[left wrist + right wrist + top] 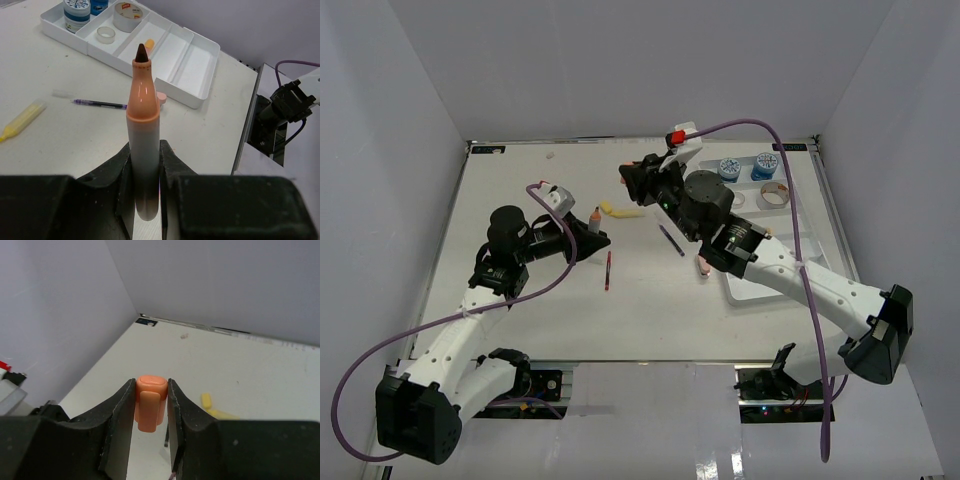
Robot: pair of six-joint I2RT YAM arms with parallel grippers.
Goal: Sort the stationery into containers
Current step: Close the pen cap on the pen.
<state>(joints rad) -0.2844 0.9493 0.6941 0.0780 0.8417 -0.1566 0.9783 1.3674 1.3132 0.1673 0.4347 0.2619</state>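
Left tool [145,152] is clamped snug on the pale barrel of an uncapped orange-necked marker [142,100], with no gap on either side. In the left wrist view the marker's long axis runs straight up the picture, dark felt tip on top and blunt back end poking out below the fingers. From the top camera it looks heavily foreshortened, so I'd say it's standing more or less upright, tip up and leaning a bit toward the far side. Can't swear to the exact tilt. It's held over the left-middle of the counter [520,300].

Right tool [151,385] is pinched shut on a small orange plastic cap [151,402], clip side facing the wrist camera and long axis lying along the fingers. It hangs over the far middle of the counter, close to the marker but not touching.

The white divided plastic tray [745,290] sits on the right. Its far compartments hold two round blue-white tubs [729,168] and two tape rolls [775,192].

Loose on the counter:
- A yellow highlighter [620,210], lying left-right under the right tool.
- A thin dark purple pen [671,240], lying diagonally.
- A thin red pen [608,270], lying near-far.
- A pink eraser-like piece [703,266], just left of the tray.
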